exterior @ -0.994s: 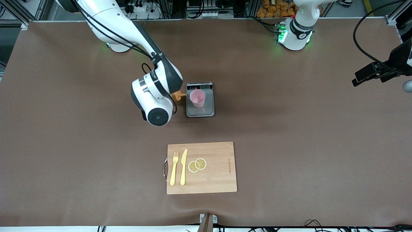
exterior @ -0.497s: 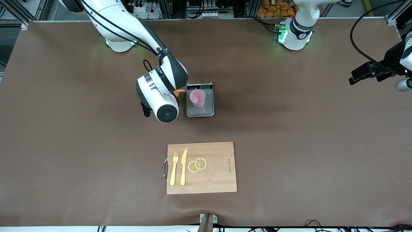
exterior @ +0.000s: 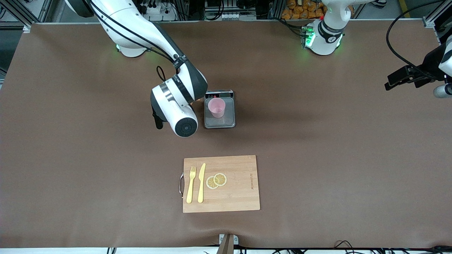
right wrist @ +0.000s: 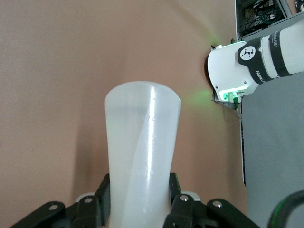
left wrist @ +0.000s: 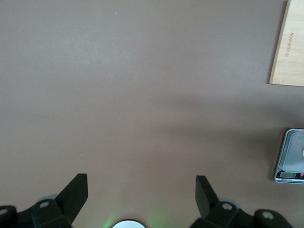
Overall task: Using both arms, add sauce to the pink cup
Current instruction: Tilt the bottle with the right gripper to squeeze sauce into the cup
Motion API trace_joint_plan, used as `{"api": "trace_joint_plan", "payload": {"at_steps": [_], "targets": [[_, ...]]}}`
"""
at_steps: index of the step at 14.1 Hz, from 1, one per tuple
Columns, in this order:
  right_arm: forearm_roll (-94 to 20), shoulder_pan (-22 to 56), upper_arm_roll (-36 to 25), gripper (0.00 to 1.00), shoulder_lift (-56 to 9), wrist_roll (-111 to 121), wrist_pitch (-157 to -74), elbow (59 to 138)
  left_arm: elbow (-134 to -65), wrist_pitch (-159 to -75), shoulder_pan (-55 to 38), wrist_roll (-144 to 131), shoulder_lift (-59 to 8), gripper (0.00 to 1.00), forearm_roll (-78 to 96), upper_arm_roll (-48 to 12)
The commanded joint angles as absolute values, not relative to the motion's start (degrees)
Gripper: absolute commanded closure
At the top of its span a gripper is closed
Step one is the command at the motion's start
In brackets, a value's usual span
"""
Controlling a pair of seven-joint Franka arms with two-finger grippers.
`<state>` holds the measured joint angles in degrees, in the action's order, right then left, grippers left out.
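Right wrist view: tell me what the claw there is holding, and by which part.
The right claw is shut on the sauce bottle, its fingers pinching the translucent body from both sides. Cap out of view. The left claw is open and holds nothing.

A big brown desk holds several things. A small grey scale sits near the middle. A wooden cutting board lies closer to the front camera, well apart from the scale.
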<state>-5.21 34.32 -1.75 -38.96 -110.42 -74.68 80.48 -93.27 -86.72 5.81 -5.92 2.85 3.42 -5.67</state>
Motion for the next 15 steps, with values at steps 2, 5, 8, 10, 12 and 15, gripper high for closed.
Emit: {"api": "trace_joint_plan", "payload": {"at_steps": [2,5,8,10,12,15], "targets": [[-3.34,34.81,-1.85,0.52,-40.34,-111.71,-70.67,75.24,-96.24,-88.24,4.84,-4.39,5.45,0.00,4.39,-4.04],[-3.43,35.33,-1.76,0.51,-42.70,-114.60,-70.49,71.56,-96.24,-88.24,3.52,-4.31,5.62,0.00,4.31,-2.46],[-3.69,36.21,-1.67,0.52,-44.38,-116.01,-71.01,69.97,-96.15,-88.16,3.86,-4.22,5.54,0.00,4.13,-2.55],[-3.95,36.65,-1.67,0.52,-44.65,-116.19,-70.93,69.08,-95.98,-88.24,4.04,-3.43,5.54,0.00,4.13,-2.72],[-4.04,37.52,-1.49,0.53,-46.04,-118.55,-71.45,67.16,-95.89,-88.24,3.96,-3.34,5.45,0.00,4.22,-2.90],[-3.96,37.53,-1.49,0.53,-47.46,-119.09,-71.19,65.83,-95.80,-88.24,3.96,-3.34,5.54,0.00,4.31,-2.99]]}}
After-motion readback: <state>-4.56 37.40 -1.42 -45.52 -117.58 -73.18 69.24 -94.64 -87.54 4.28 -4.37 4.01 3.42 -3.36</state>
